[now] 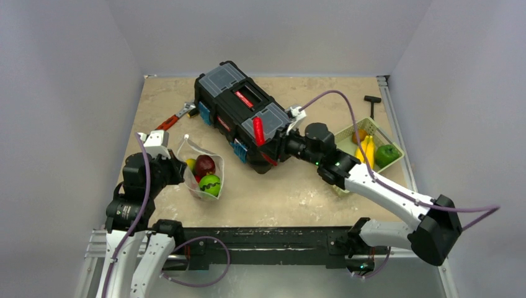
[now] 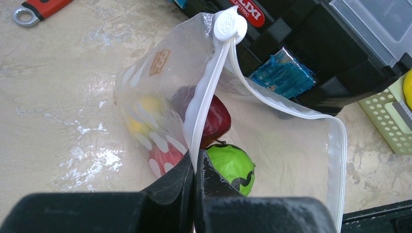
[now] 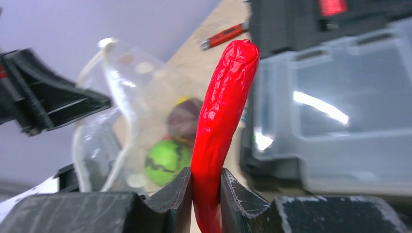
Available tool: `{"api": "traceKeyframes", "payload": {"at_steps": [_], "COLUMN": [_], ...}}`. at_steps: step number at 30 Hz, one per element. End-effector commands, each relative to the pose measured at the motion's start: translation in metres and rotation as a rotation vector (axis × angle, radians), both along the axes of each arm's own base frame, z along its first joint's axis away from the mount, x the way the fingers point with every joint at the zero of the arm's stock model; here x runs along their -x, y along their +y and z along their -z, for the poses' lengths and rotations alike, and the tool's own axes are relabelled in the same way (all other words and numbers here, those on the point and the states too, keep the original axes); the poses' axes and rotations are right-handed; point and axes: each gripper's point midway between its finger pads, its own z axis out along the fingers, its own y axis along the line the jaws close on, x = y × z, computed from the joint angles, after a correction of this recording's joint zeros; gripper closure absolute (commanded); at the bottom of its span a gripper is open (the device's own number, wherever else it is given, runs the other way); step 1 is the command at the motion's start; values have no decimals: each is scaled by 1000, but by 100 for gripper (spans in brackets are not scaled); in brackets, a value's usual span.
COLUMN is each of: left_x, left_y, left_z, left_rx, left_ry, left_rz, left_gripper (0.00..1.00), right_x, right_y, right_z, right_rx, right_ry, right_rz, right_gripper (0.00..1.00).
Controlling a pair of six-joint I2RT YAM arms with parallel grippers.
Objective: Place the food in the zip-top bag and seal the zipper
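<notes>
**Operator:** What do the left fingers (image 2: 175, 177) hold?

**Technician:** They are closed with no gap on the white zipper strip (image 2: 206, 97) of the bag (image 2: 277, 145), at the near end of its mouth. The slider (image 2: 230, 24) sits at the far end of the strip.

**Operator:** Where is the bag?

**Technician:** It rests on the desk (image 1: 298, 186) at the left, just beside the black toolbox (image 1: 242, 108). Its mouth is open, and the two sides of the strip part from the slider onward.

**Operator:** What does it contain?

**Technician:** It contains a green fruit (image 2: 231, 162), a dark red fruit (image 2: 216, 119), a yellow piece (image 2: 143, 114) and a red piece (image 2: 165, 158). The last two are seen through the dotted wall.

**Operator:** And the right fingers (image 3: 170, 191)?

**Technician:** They press against both sides of a red chili pepper (image 3: 223, 107), gripping it near its lower end. The pepper points away from them. In the top view it overlaps the near end of the toolbox, apart from the bag.

**Operator:** What else is on the desk?

**Technician:** A pale green basket (image 2: 384, 126) stands at the right, beyond the toolbox. It holds a yellow fruit (image 1: 366, 149) and a green apple (image 1: 387, 154). A red-handled wrench (image 1: 169, 121) lies beyond the bag. A black T-shaped tool (image 1: 372, 99) lies near the far right corner.
</notes>
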Motion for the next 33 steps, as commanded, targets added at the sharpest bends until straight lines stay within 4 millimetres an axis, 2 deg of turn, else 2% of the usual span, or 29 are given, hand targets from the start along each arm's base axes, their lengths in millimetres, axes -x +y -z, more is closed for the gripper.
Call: {"api": "traceKeyframes", "payload": {"at_steps": [1, 5, 9, 13, 18, 21, 24, 29, 33], "left_x": [-3, -3, -3, -2, -2, -2, -2, -2, -1], "left_y": [-3, -3, -4, -5, -5, -5, -6, -6, -6], "left_z": [-14, -15, -14, -15, -16, -15, -15, -15, -16], "left_rx": [15, 15, 16, 17, 18, 19, 20, 21, 20], "left_ry": [-51, -54, -49, -51, -57, -55, -54, -53, -58], "left_rz": [13, 14, 19, 23, 25, 27, 28, 31, 28], "left_gripper": [100, 100, 100, 100, 100, 100, 100, 100, 100], "right_x": [31, 59, 90, 121, 144, 144, 135, 112, 110], "right_y": [55, 94, 125, 147, 163, 169, 176, 197, 207], "right_z": [-37, -32, -42, -60, -76, -88, -96, -71, -43], "right_rx": [-53, -40, -43, -47, -143, -244, -304, -253, -230], "right_ry": [-67, -18, -21, -59, -44, -30, -15, 59, 102], "right_rz": [-213, -347, -471, -575, -654, -636, -581, -486, -482], "right_gripper": [100, 100, 100, 100, 100, 100, 100, 100, 100]}}
